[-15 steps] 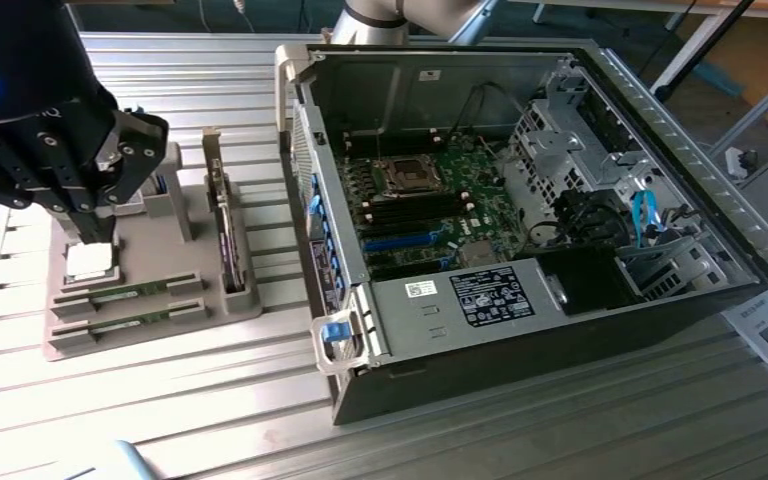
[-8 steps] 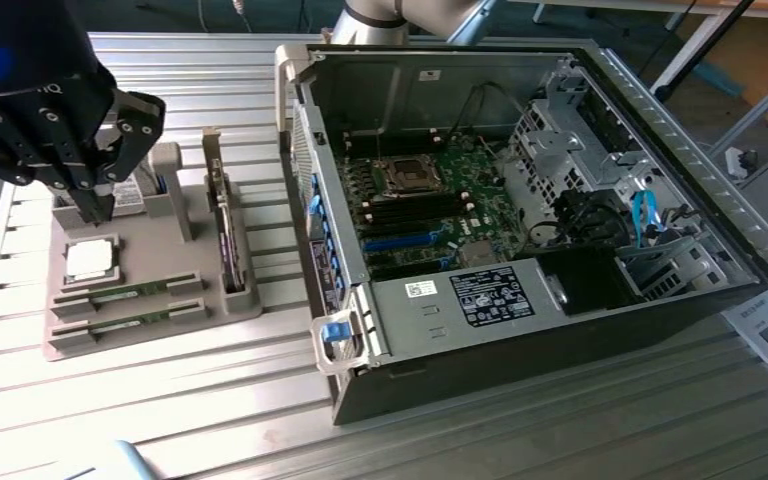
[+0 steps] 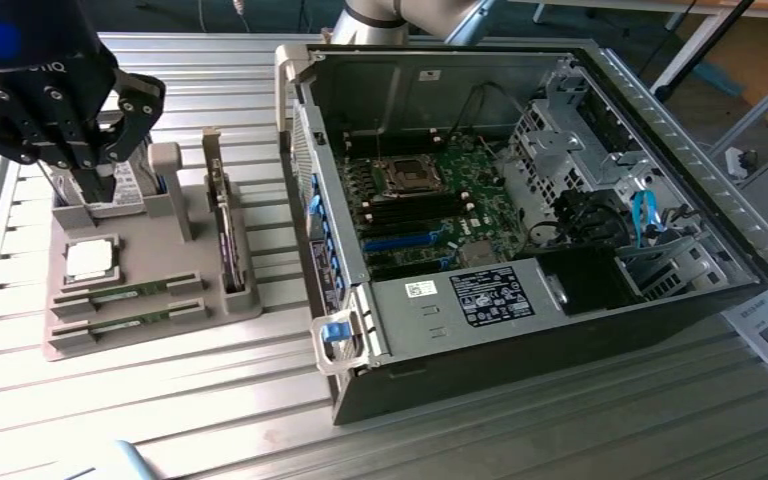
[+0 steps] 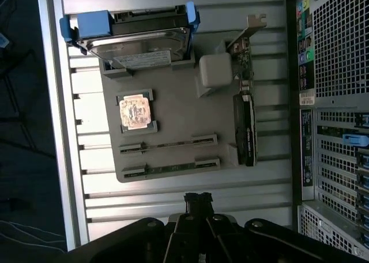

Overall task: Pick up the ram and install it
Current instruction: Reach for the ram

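Bench (image 3: 157, 420): ribbed bare metal, dull sheen. Tray (image 3: 157, 262): matt grey plastic, smooth. Ram (image 3: 128, 292): green circuit board. Case (image 3: 371, 95): grey sheet metal. Claw (image 4: 198, 200): matt black.

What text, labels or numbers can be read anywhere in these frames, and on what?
None legible.
Black label on power supply: too small.
White sticker beside it: blurred.
Label on hard drive: blurred.
Stickers on computer case: blurred.
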`<control>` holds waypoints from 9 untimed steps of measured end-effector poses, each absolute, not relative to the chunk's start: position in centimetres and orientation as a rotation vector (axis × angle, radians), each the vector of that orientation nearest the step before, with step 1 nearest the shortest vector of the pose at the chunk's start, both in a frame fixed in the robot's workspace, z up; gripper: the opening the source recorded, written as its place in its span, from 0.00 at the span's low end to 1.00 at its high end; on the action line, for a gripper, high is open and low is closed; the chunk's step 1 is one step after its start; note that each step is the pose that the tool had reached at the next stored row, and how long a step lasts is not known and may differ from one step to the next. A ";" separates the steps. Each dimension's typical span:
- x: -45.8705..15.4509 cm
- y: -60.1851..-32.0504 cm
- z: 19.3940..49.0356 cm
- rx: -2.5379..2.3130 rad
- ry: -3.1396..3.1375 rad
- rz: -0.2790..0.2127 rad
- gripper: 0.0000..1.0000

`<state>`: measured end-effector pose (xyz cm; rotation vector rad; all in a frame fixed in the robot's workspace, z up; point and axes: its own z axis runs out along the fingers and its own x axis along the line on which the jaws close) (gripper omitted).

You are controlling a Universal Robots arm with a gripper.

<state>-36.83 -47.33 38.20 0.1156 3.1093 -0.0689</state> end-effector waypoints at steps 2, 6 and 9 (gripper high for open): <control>-36.8 -47.3 38.2 0.115 3.109 -0.069 0.11; -36.8 -47.3 38.2 0.115 3.109 -0.069 0.11; -36.8 -47.3 38.2 0.116 3.109 -0.069 0.11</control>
